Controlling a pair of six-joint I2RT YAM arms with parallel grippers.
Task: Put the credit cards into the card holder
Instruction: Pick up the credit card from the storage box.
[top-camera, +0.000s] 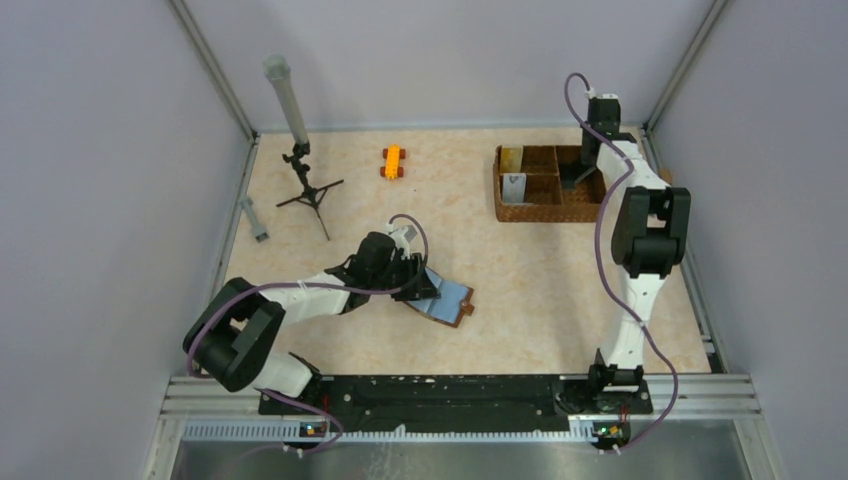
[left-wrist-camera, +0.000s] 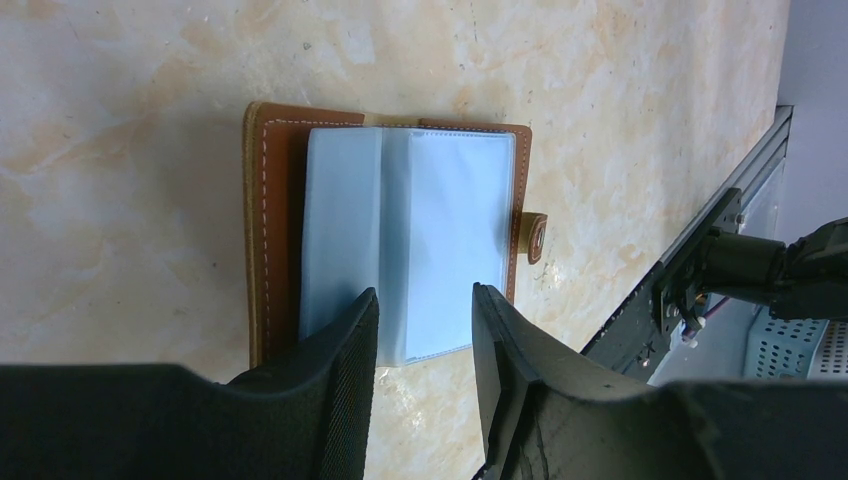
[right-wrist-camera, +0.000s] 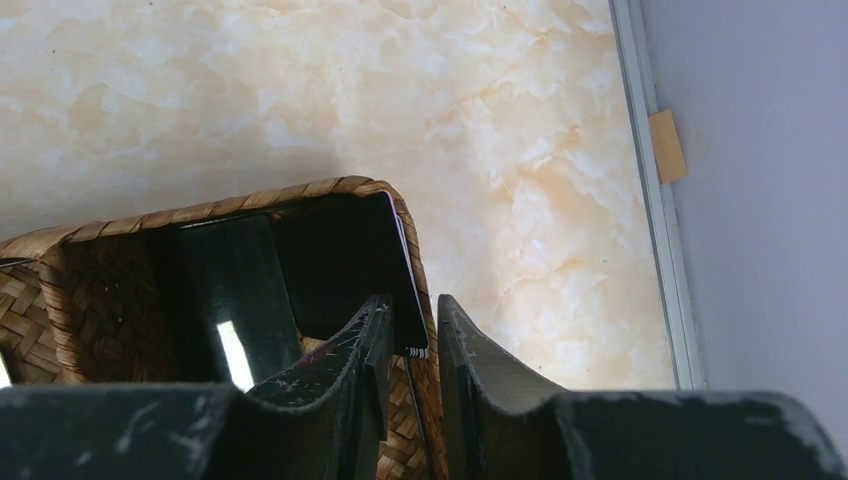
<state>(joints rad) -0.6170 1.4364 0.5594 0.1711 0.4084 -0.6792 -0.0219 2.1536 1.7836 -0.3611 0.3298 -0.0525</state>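
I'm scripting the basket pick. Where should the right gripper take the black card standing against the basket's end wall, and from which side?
Pinch its upper edge from above, one finger on each face. The black card stands on edge, leaning against the woven basket wall, so only its top near the rim is free. The right gripper straddles that edge, jaws apart.

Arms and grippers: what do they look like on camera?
The left arm and right arm have white links, chunky black joint housings and a loose purple cable each. The left gripper and right gripper have black wedge-shaped fingers; the right one's are scuffed with pale marks.
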